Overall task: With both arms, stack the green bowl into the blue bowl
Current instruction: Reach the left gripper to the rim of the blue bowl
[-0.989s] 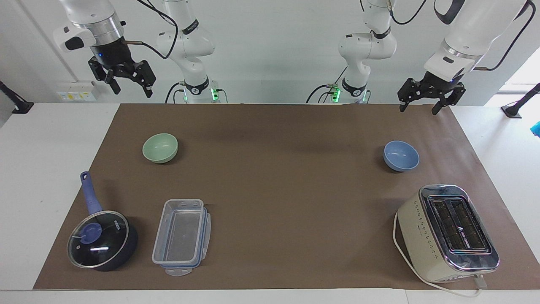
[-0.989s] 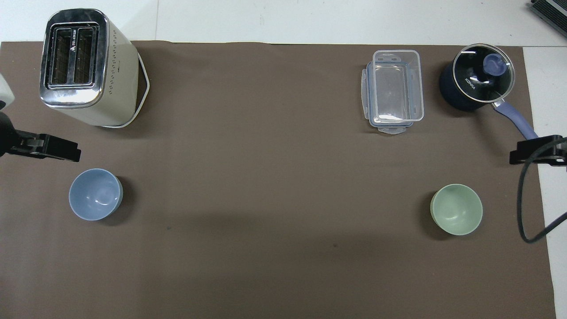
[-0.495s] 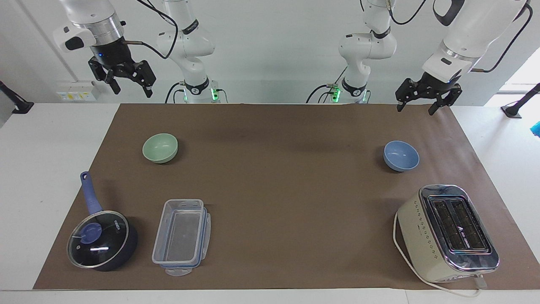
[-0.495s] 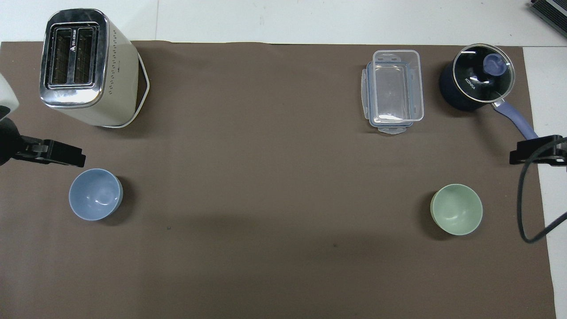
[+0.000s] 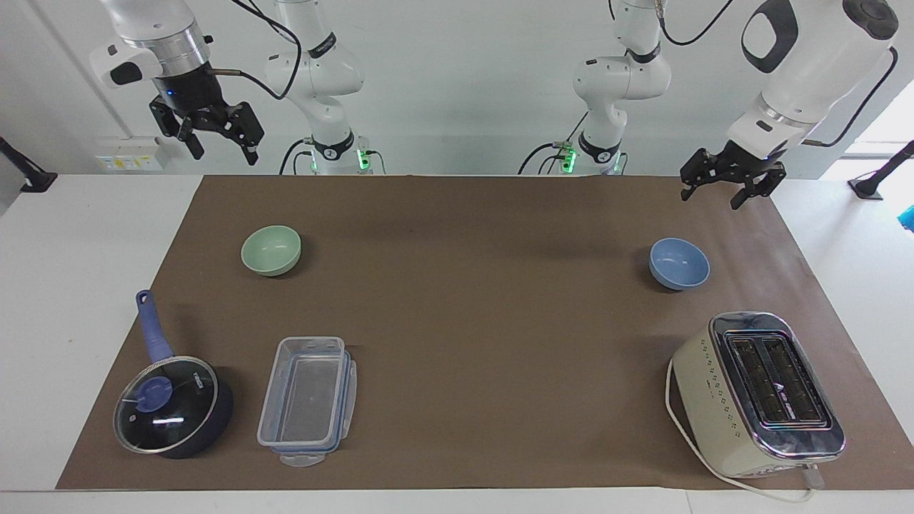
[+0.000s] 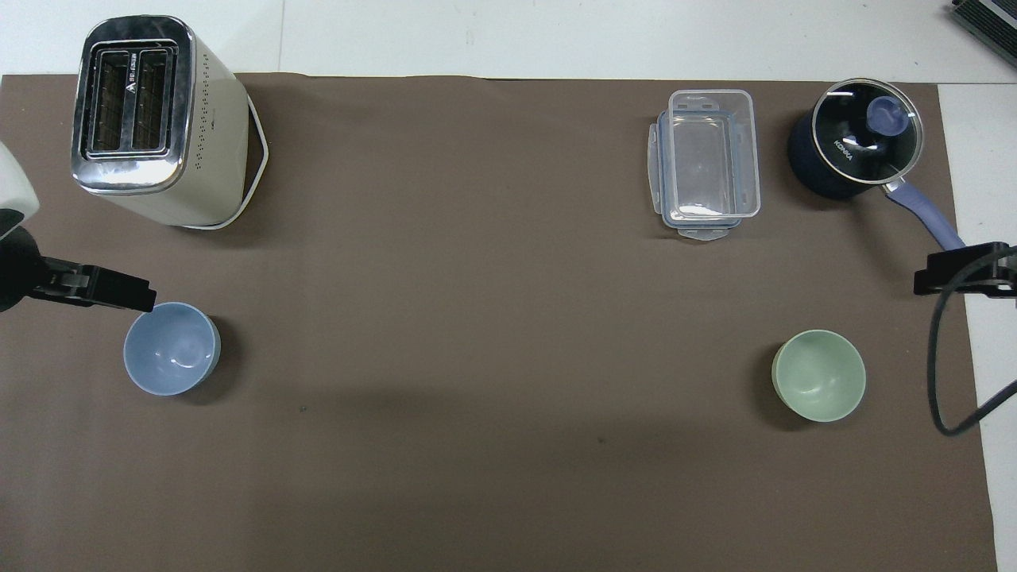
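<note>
The green bowl point(image 5: 270, 250) point(image 6: 819, 386) sits upright on the brown mat toward the right arm's end of the table. The blue bowl point(image 5: 678, 263) point(image 6: 172, 348) sits upright toward the left arm's end. My left gripper point(image 5: 722, 189) point(image 6: 119, 292) is open and empty, raised in the air, and in the overhead view its tip shows at the blue bowl's rim. My right gripper point(image 5: 218, 146) point(image 6: 957, 272) is open and empty, held high near its end of the table, apart from the green bowl.
A cream toaster point(image 5: 761, 394) point(image 6: 155, 123) stands farther from the robots than the blue bowl. A clear plastic container point(image 5: 308, 400) point(image 6: 705, 164) and a dark blue saucepan with a glass lid point(image 5: 171, 403) point(image 6: 858, 147) lie farther out than the green bowl.
My left gripper has shifted toward the blue bowl and come slightly lower. The right arm and both bowls have not moved.
</note>
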`<state>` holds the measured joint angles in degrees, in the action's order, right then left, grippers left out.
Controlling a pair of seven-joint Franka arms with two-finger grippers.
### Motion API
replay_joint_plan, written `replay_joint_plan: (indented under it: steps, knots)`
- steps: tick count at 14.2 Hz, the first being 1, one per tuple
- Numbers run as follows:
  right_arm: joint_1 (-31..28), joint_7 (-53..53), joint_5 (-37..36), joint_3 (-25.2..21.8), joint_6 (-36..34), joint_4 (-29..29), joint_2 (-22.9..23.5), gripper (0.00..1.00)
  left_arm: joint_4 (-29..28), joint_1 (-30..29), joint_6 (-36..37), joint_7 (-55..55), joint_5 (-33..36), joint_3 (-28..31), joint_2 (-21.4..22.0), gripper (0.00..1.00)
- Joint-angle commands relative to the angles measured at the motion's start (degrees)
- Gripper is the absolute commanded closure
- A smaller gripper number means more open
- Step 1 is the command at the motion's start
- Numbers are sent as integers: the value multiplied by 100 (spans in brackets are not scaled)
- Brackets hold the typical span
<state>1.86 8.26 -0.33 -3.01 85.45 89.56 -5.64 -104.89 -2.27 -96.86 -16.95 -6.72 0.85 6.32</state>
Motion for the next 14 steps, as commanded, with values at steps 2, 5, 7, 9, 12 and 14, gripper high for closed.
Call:
replay_joint_plan:
  steps: [2,5,7,9,12,14]
  knots:
    - [-54,-87,24,19,-64,18,-69,0,-812,-747,-727,-1123,-461,-32,230,0]
    - [-54,-87,24,19,-64,18,-69,0,-1480,-1011,-1473,-1582,-690,-24,169,0]
    - [-54,-87,24,19,-64,18,-69,0,-1963,-1126,-1992,-1750,-787,-24,142,0]
    - [-54,-87,33,11,-64,18,-69,0,-2298,-1222,-2266,-1978,-1041,-24,37,0]
    - [-54,-87,25,11,-64,18,-69,0,-2624,-1258,-3029,-1988,-1183,-24,-331,0]
    - [-54,-87,24,19,-64,18,-69,0,-2642,-1267,-3460,-1979,-1191,-24,-622,0]
